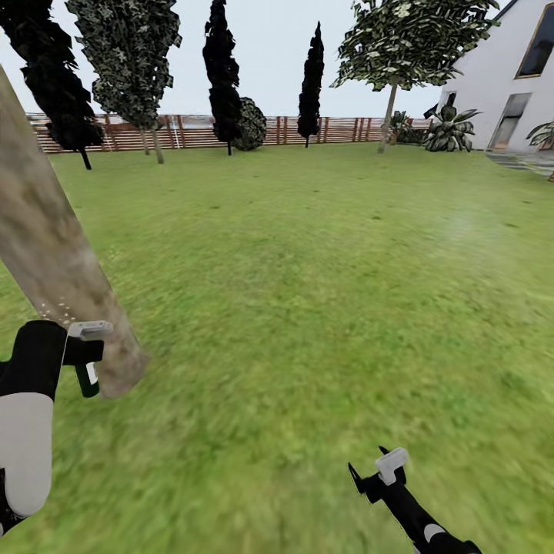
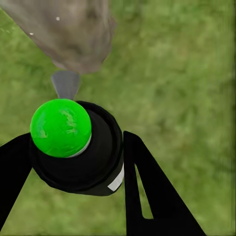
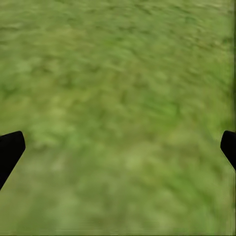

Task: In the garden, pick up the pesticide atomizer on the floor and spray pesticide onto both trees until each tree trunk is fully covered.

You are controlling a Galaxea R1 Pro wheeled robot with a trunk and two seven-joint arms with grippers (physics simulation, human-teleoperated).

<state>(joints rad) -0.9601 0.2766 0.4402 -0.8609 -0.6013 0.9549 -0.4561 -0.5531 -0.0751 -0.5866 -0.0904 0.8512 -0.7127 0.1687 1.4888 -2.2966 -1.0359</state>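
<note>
A thick, pale, mottled tree trunk (image 1: 54, 261) leans across the left of the head view, its base in the grass. My left gripper (image 1: 83, 355) is shut on the pesticide atomizer (image 1: 88, 377) right beside that base. In the left wrist view the atomizer (image 2: 83, 162) shows a bright green cap and a grey nozzle pointing at the trunk (image 2: 69, 34), with black fingers (image 2: 147, 187) on both sides. A few pale specks dot the bark. My right gripper (image 1: 371, 466) hangs open over bare lawn, low at the right. A second leafy tree (image 1: 388, 108) stands far back right.
Lawn (image 1: 323, 292) stretches ahead to a brown slat fence (image 1: 192, 132). Black cone-shaped trees (image 1: 223, 69) and another leafy tree (image 1: 131, 54) line it. A white house (image 1: 500, 85) with palms (image 1: 450, 127) and grey paving (image 1: 531, 160) sits at the far right.
</note>
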